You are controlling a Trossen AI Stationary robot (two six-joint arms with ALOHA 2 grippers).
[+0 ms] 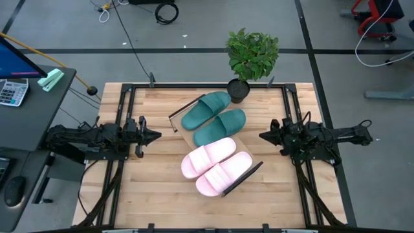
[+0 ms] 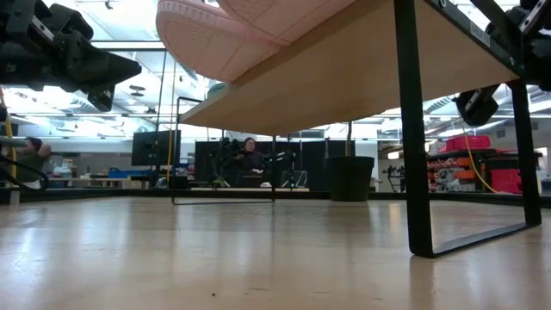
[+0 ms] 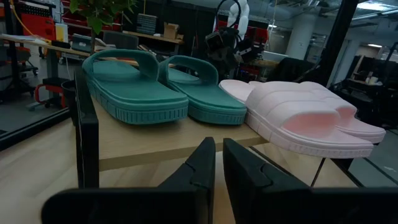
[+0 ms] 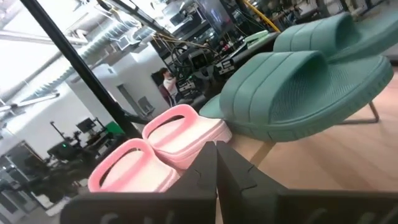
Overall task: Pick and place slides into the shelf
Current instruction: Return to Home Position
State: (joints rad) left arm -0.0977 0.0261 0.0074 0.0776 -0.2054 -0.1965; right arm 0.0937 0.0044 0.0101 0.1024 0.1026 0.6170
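We see 2 green slides (image 1: 220,126) & 2 pink slides (image 1: 207,157) on the shelf (image 3: 143,140), mid bench (image 1: 155,188); plant (image 1: 252,55) at far edge. L gripper (image 1: 157,136), R gripper (image 1: 262,135): fingers together. A person (image 2: 250,159) sits in the room behind.

Left end effector (image 1: 154,135), right end effector (image 1: 264,135): both closed

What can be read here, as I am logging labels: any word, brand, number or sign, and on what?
No text can be read.
Teal slides and pink slides: no brand or print shows.
Shelf: bare wood, no mark.
Calculator: keys too small to read.
Room beyond the table: any signs are too blurred to read.
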